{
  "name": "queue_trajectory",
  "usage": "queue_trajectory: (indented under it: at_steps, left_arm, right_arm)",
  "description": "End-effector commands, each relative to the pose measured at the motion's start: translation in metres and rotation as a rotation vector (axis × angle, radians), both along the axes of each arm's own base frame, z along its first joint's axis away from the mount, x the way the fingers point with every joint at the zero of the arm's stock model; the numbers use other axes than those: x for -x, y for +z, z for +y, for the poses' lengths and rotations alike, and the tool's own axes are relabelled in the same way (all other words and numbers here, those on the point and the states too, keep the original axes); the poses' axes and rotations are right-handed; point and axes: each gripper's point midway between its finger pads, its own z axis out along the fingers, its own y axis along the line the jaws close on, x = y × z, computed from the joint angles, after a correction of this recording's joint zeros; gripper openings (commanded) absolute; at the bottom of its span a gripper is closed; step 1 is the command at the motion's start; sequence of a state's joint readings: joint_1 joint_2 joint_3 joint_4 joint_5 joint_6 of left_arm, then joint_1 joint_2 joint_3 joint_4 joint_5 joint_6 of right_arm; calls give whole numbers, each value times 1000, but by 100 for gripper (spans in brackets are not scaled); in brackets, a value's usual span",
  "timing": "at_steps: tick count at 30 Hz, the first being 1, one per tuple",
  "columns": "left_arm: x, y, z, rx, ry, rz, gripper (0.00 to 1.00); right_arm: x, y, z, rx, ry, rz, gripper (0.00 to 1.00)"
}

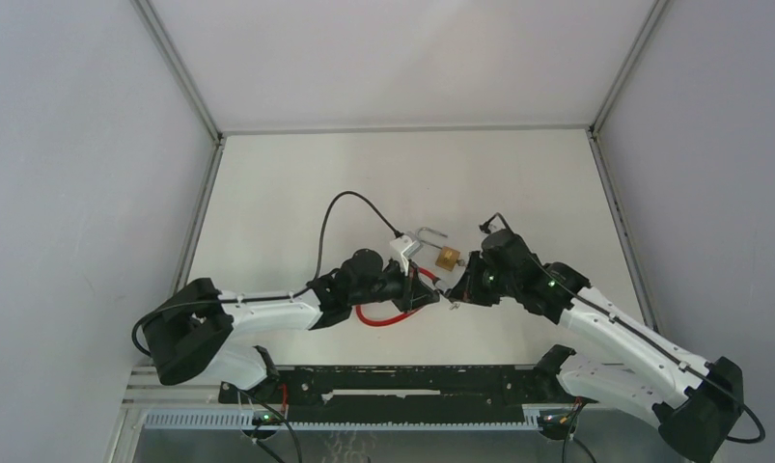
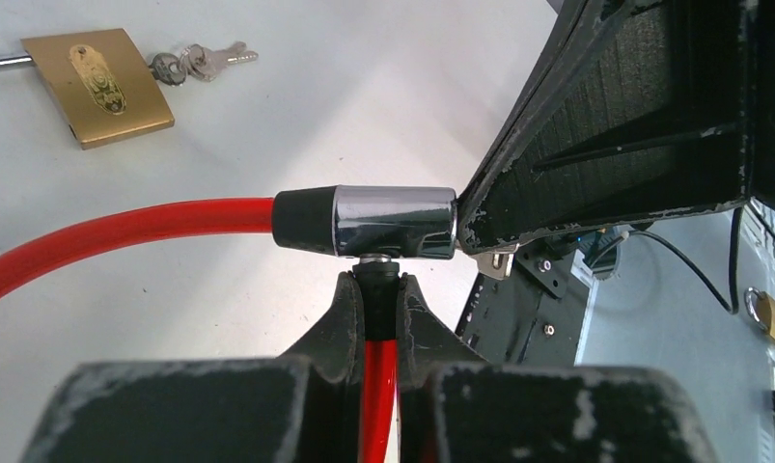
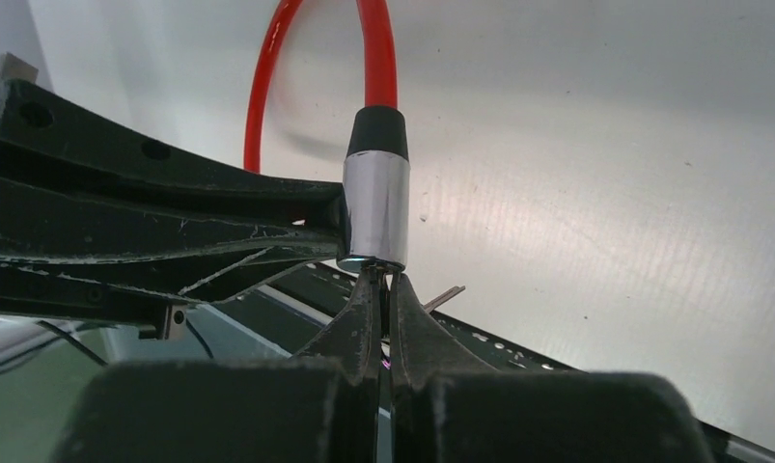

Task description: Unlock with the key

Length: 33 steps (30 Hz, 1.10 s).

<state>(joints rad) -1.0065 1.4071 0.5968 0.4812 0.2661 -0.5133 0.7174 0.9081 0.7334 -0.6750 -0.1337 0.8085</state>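
Both grippers clamped on the cable lock

The left gripper (image 2: 376, 294) is nearly closed, its fingers pinching the red cable (image 2: 123, 231) right where it enters the side of the chrome lock barrel (image 2: 395, 220). The right gripper (image 3: 379, 289) is closed tight, its tips against the barrel's end, nipping a flat silver key (image 2: 494, 260) at the barrel's mouth; how deep the key sits cannot be told. The barrel lies crosswise between the two grippers. A brass padlock (image 2: 98, 85) with small keys (image 2: 202, 63) lies apart on the table (image 2: 364, 96), beyond the cable
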Motion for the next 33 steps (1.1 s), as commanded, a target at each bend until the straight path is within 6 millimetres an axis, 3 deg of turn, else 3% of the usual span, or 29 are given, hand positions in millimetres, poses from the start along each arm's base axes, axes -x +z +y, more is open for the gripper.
queue_trajectory:
  at_steps: [1, 10, 13, 18, 21, 28, 33]
  left_arm:
    - [21, 99, -28, 252, -158, -113, 0]
    - [26, 123, -30, 260, -194, -108, 0]
    - [25, 125, -29, 264, -180, -115, 0]
    - [24, 119, -25, 279, -154, -112, 0]
    - [26, 117, -25, 293, -147, -117, 0]
    - [24, 109, -20, 305, -111, -143, 0]
    - [20, 101, -21, 271, -69, -211, 0]
  right_arm:
    - [-4, 28, 22, -3, 139, -133, 0]
    - [5, 25, 24, 150, 214, -128, 0]
    - [2, 35, 32, 36, 119, -82, 0]
    - [-13, 57, 48, -321, -100, 21, 0]
    - [-16, 58, 54, -481, -187, 110, 0]
    - [-18, 48, 37, -553, -331, 265, 0]
    - [-26, 52, 40, -707, -462, 361, 0]
